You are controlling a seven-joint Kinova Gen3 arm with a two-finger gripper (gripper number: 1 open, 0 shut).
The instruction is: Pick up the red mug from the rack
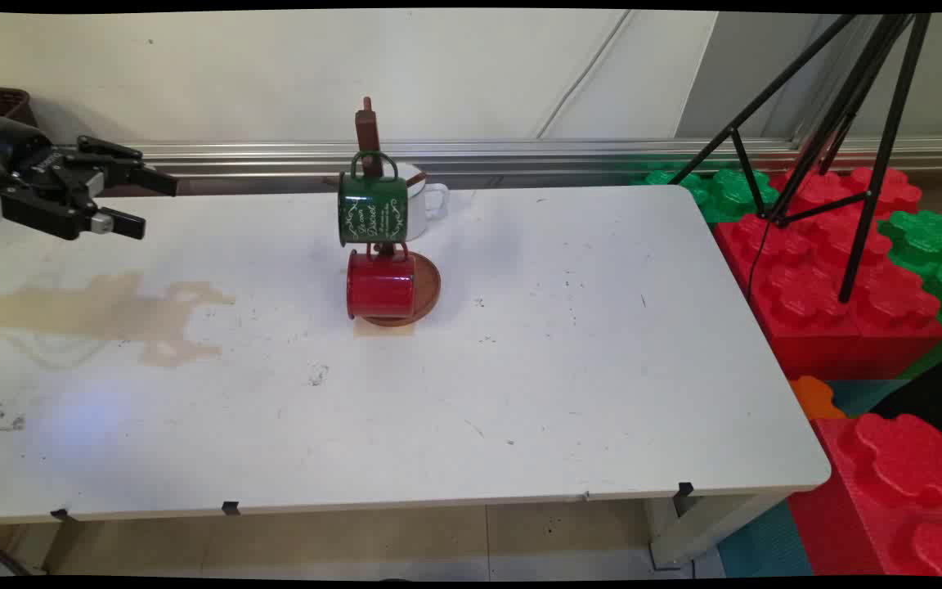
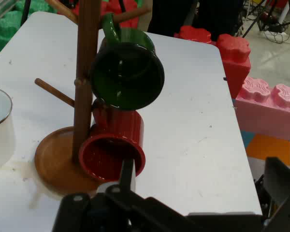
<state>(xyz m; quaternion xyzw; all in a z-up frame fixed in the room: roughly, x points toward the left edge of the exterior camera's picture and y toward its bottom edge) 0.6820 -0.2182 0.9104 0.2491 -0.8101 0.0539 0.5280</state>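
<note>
Mugs hang on a brown wooden mug tree that stands a bit past the middle of the white table. In the main view, the green mug hangs high on a peg by its handle. The red mug hangs low, right under the green one, just over the tree's round base. A white mug peeks out behind the tree, at about 2 o'clock from the green mug. The black gripper is up in the air far off at 9 o'clock from the tree, pointing at it. Its two fingers are spread apart and hold nothing. A pale brown shadow lies on the table below the gripper. Red and green big blocks and a black tripod stand at 3 o'clock, past the table edge.

In the hand view, the mug tree stands at 10 o'clock. The green mug shows its dark open mouth, and the red mug shows its mouth just under it. The white mug is at 9 o'clock, on the table beside the base. One finger rises at 6 o'clock in front of the red mug, and the other finger is far over at 4 o'clock. Nothing sits between them.
</note>
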